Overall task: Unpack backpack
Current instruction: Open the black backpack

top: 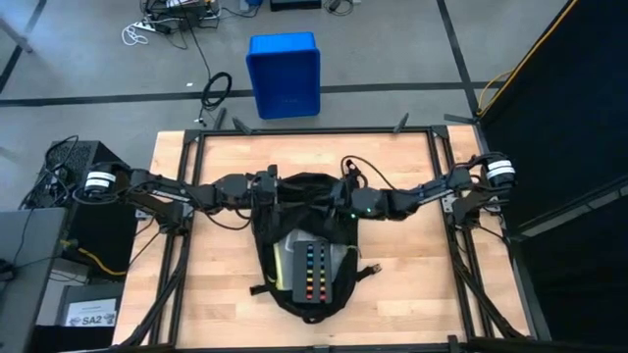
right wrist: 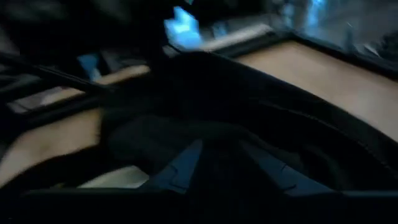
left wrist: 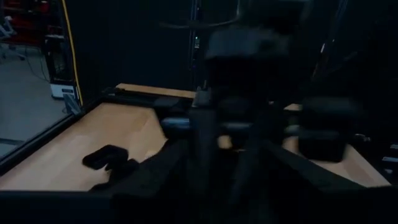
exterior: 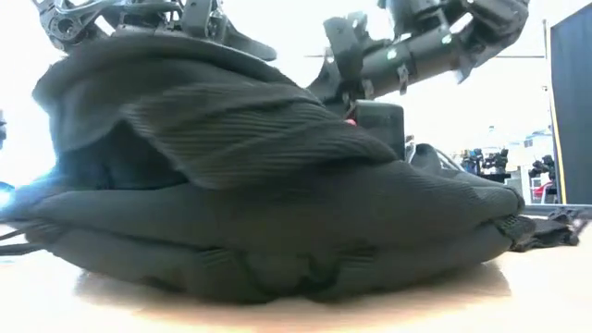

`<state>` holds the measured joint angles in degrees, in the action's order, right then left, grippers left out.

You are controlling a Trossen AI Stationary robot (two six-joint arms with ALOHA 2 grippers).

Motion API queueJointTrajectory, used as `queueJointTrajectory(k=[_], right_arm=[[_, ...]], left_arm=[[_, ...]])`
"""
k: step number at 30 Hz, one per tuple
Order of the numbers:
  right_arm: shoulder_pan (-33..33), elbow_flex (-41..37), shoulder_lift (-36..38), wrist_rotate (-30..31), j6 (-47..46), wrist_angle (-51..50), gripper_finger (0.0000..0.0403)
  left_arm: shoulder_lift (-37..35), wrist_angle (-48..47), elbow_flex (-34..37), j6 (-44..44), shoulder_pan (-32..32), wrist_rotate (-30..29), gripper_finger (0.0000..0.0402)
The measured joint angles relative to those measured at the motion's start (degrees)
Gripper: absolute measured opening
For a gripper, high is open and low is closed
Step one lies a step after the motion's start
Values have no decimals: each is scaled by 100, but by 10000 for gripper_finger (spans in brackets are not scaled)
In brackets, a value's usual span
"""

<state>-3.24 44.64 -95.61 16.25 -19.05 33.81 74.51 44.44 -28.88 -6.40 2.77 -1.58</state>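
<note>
The black backpack (top: 304,245) lies flat in the middle of the wooden table, its base toward the near edge. Its front is open over a pale panel and a dark grey case holding two rows of coloured things (top: 312,270). My left gripper (top: 275,191) reaches in level from the table's left and is shut on the backpack's far-left upper edge. My right gripper (top: 345,204) comes from the right and hovers over the backpack's far-right top. In the low view (exterior: 347,46) it sits just above the fabric. I cannot tell whether it touches. My left gripper holds the backpack's upper fabric edge (top: 282,196) at the far-left side of the opening, coming level from the table's left. The gripper's own body hides the exact place of contact. The fabric rises toward it as a raised fold (exterior: 120,65), while the backpack's underside (exterior: 277,277) stays on the table.
A blue plastic bin (top: 285,74) stands on the floor beyond the table's far edge. A black metal frame (top: 314,130) runs round the table. A small black strap end (top: 368,267) lies right of the backpack. Bare wood shows on both sides (top: 206,284).
</note>
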Motion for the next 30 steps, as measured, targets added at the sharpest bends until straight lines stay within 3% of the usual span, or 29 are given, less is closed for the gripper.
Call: queueJointTrajectory(k=[7, 16, 22, 30], right_arm=[[202, -2, 0, -201, -90, -171, 73], [202, -2, 0, -216, -176, -218, 76], [322, -2, 0, -293, -352, -243, 79], [746, 4, 17, -328, -690, -1194, 82]], left_arm=[[-505, 107, 0, 329, -182, 261, 172], [-1244, -515, -4, 1054, -1570, -198, 172], [-883, -1366, -4, 736, -2766, -1236, 172], [-21, -1048, -4, 577, -3500, -1979, 172]])
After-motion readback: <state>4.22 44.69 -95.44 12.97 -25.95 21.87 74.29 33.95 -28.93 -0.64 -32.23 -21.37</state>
